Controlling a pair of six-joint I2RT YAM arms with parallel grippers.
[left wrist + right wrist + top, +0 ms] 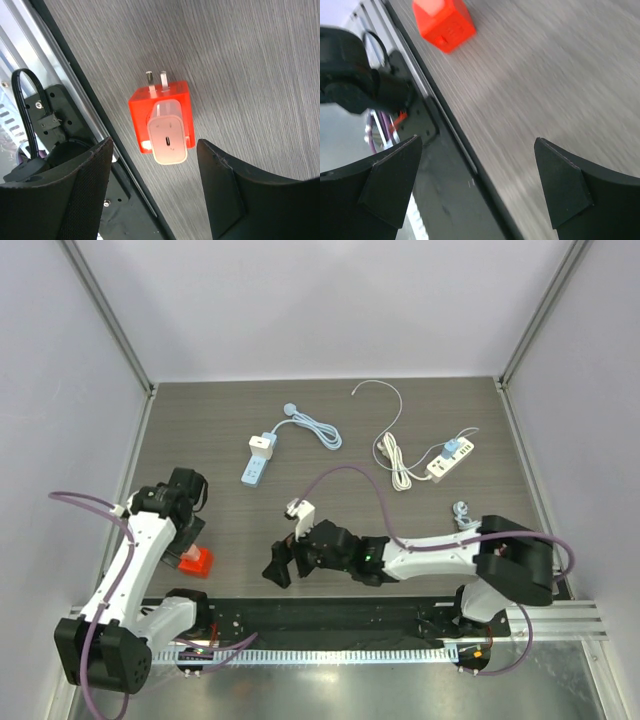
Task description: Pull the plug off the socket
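Centring plug (169,136) between parted jaws of left gripper (155,142) advised; clamp plug alone, not red socket (142,102); right gripper (477,141) jaws likewise parted.

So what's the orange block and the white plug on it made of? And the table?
The orange block looks like plastic: smooth, slightly shiny at its edges. The white plug is probably plastic too: smooth with rounded corners. The table shows grey streaky grain, maybe laminate or wood; I can't tell which.
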